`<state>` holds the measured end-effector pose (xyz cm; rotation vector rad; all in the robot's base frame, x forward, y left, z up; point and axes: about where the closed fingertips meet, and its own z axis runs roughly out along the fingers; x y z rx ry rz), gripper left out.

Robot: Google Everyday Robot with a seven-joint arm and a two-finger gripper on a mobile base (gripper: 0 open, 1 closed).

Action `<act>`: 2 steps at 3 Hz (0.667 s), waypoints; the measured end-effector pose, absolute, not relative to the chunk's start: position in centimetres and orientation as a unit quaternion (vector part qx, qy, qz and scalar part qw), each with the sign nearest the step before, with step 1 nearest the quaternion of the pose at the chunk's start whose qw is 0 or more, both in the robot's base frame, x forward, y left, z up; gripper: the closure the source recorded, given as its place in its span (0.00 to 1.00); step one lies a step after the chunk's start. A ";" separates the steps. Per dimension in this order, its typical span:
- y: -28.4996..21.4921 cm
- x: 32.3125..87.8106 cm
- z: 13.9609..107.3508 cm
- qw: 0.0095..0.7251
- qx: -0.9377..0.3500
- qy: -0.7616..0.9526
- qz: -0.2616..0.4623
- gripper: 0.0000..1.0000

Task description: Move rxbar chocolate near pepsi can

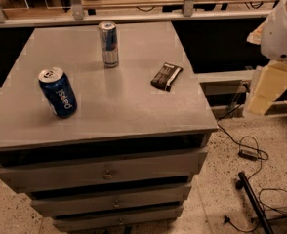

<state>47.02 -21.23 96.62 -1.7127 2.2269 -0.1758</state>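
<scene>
Grey metal makes up the top of the drawer cabinet (133, 106) on which all three items sit, and from how they lie the task has not really begun. The chocolate bar (166, 76), a flat black wrapper with white lettering, lies on the right side of the top, angled, close to the right edge and untouched. The pepsi can (58, 92) stands on the left side towards the front, well apart from the bar, with a wide stretch of bare surface between them. A taller, slimmer silver-and-blue can (108, 44) stands further back, between the two and nearer the rear edge; it is not part of the job. Everything is left to do: reach the bar, grasp it, carry it leftwards across the top and set it down beside the blue can. The gripper (263, 91) hangs at the far right of the view, below the white arm, out past the cabinet's right edge and over the speckled floor with its cables (248, 152). It holds nothing, and I cannot tell whether it is spread or closed. The bar lies to the left of the gripper, well apart from it, with the cabinet's right edge between them.
</scene>
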 end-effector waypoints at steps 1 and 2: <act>-19.8 54.5 95.6 0.230 -0.602 0.764 -0.018 0.00; -16.4 61.8 94.1 0.313 -0.594 0.735 0.093 0.00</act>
